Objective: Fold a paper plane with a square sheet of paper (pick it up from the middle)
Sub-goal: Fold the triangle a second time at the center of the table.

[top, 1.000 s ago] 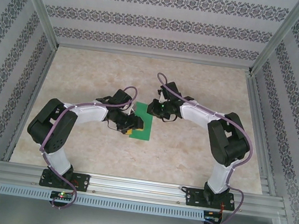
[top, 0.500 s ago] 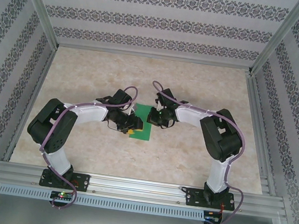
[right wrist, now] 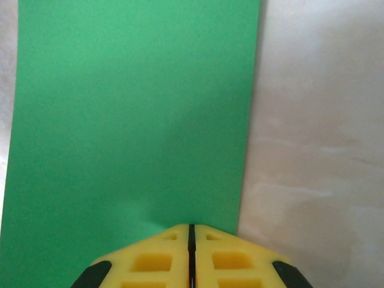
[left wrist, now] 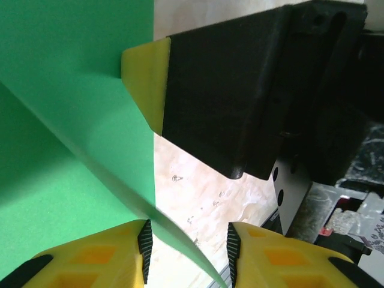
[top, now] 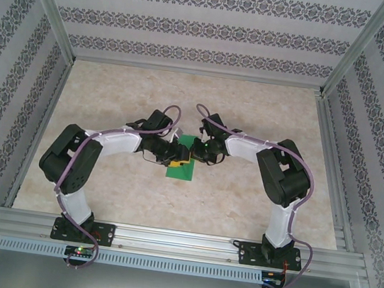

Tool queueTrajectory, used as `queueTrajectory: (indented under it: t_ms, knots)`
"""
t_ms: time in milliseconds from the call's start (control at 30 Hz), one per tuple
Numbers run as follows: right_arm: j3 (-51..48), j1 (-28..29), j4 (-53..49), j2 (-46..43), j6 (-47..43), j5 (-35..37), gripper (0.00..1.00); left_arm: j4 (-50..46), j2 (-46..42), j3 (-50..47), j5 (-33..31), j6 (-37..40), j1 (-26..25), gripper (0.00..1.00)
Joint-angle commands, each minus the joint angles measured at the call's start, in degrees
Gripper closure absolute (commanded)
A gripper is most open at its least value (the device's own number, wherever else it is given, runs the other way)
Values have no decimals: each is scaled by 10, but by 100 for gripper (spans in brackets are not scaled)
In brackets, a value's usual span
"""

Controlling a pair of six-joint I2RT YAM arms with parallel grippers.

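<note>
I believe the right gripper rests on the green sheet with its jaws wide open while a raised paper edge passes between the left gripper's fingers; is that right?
No: the right wrist view shows the right gripper with jaws shut, not open. It does rest on the green sheet, and a raised paper edge passes between the fingers of the left gripper.

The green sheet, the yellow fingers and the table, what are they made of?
Green sheet: looks like thin matte paper; one edge bends up in the left wrist view, with no shine. Yellow fingers of the right gripper: probably hard plastic, smooth with square pockets moulded in. Table: marble-patterned, maybe a printed top.
</note>
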Motion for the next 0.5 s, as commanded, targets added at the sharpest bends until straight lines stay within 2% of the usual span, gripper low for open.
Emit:
queueTrajectory:
  t_ms: [0, 233, 467]
  knots:
    - [-11, -2, -6, 14, 10, -25, 89, 27, 20, 20, -5, -1, -1, 57]
    - [-28, -14, 38, -1, 30, -68, 81, 81, 30, 8, -9, -26, 5, 50]
    - [-46, -27, 66, -12, 49, -88, 80, 96, 34, 4, -7, -33, 5, 39]
